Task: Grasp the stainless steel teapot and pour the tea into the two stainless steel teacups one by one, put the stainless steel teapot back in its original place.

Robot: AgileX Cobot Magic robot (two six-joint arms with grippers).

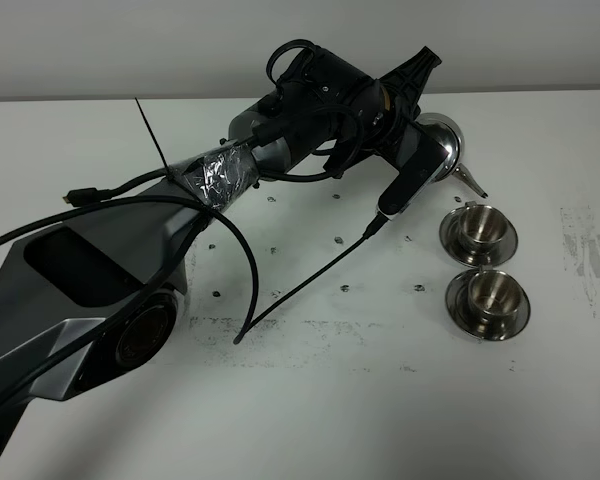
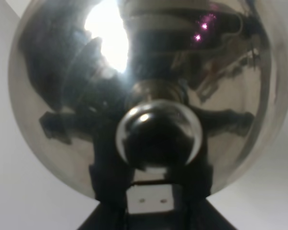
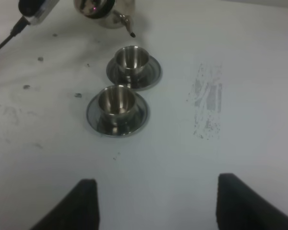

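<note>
Against your left claw (image 2: 151, 211), clenched, sat the teapot (image 1: 448, 135); hold unconfirmed. Cups (image 1: 477, 228) (image 1: 487, 292) stood near it. Your right claw (image 3: 156, 201) was released.

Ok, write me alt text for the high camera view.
The left arm stretches across a white table and holds a steel teapot at the far side. The spout points toward the far cup. The near cup sits just in front of it, and each is on a saucer.
</note>
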